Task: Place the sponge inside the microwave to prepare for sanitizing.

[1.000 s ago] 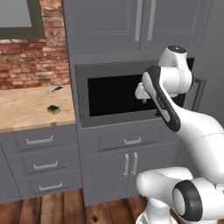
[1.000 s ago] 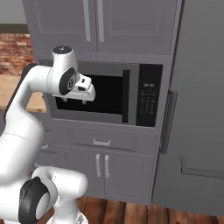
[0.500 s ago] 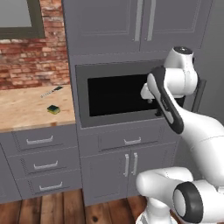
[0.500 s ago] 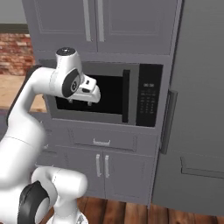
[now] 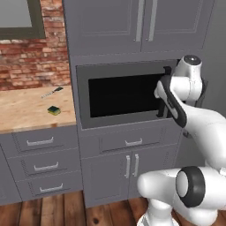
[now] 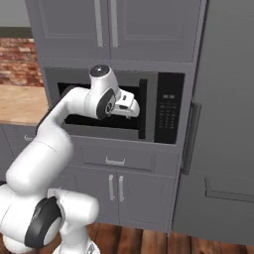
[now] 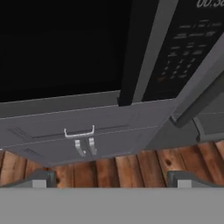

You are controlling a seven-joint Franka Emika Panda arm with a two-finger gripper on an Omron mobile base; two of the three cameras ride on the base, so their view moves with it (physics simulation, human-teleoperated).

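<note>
The sponge (image 5: 54,110), a small yellow block with a dark green top, lies on the wooden counter left of the microwave (image 5: 119,95), far from my hand. The microwave's black-windowed door is shut; its button panel (image 6: 168,114) sits on the right. My gripper (image 6: 131,113) hovers open and empty in front of the door, near its right side and close to the vertical dark handle (image 6: 144,106). In the hand view the gripper (image 7: 111,178) looks at the door's lower edge, the handle (image 7: 140,52) and the button panel (image 7: 183,48), its fingertips (image 7: 43,177) wide apart.
A thin dark-handled utensil (image 5: 52,92) lies on the counter (image 5: 22,114) behind the sponge, before a brick wall. Grey drawers (image 5: 39,142) and cabinet doors (image 5: 128,165) sit below, upper cabinets (image 5: 141,22) above. A tall grey fridge (image 6: 223,124) stands right of the microwave.
My hand has slid to the right across the microwave door, toward the handle side. The gripper stayed open and the sponge has not moved.
</note>
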